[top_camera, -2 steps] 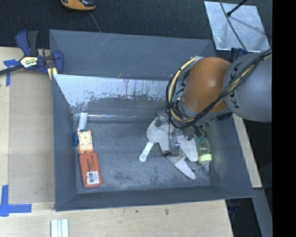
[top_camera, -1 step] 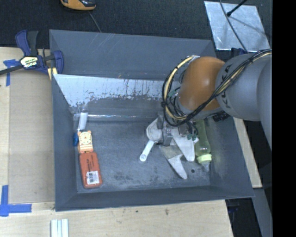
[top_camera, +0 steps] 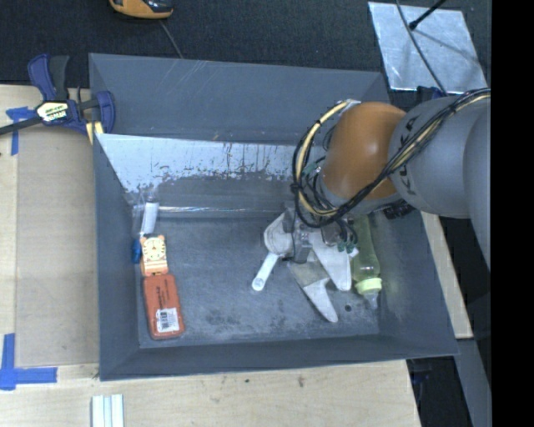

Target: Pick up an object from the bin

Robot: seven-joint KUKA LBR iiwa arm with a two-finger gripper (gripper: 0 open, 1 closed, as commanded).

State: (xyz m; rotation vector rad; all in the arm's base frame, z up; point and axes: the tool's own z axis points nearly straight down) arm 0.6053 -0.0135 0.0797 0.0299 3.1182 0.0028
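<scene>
Your tool (top_camera: 310,250) sits low in the right half of the bin (top_camera: 250,354), over a white scoop (top_camera: 264,272) and pale wedge pieces (top_camera: 327,293), with a yellow-green bottle (top_camera: 365,265) just beside. How wide it stands, you cannot tell. This is probably the grasp step. Next you need a firm closure, then a straight lift.

Noted left of centre, low in frame: flat orange packet (top_camera: 163,307), lying lengthwise, white barcode label near its lower end. Touching its upper end, small yellow-and-white block (top_camera: 153,254), blue bit at its left side. Just above that, short clear tube (top_camera: 148,218), nearly upright in frame. Right of centre: pale green bottle (top_camera: 365,263) lying lengthwise, yellow-green cap at lower end. At top edge, upper left: orange-and-black object (top_camera: 142,7), cut off by frame, thin cord trailing down-right.
</scene>
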